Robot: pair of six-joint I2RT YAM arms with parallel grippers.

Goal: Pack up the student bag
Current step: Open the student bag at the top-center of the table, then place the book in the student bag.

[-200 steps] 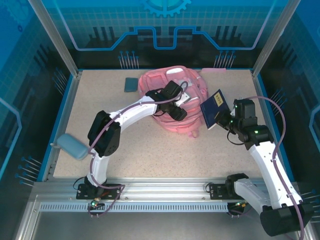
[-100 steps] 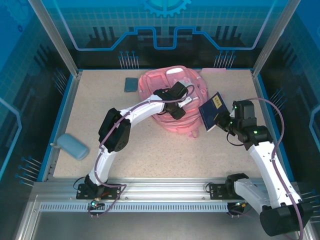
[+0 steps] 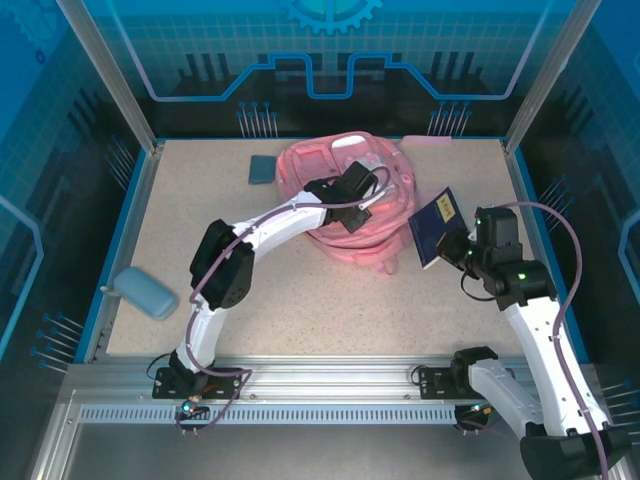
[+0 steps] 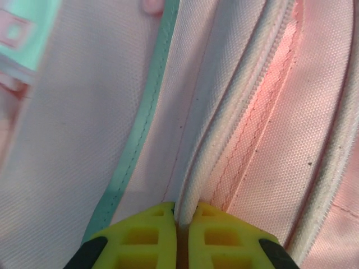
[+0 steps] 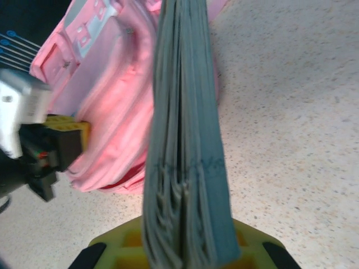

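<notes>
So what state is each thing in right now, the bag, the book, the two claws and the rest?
Pink backpack: lying on the table, zip looks undone.
Left gripper: shut on the backpack's zip edge.
Blue book: closed, held tilted above the table beside the backpack.
Right gripper: shut on the book.
Grey-blue pouch: lying untouched at the table's left edge.
Small teal pad: lying flat beside the backpack.

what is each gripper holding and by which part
Left gripper pinches the student bag by a raised zipper seam. Right gripper clamps a dark blue book by one end.
</notes>
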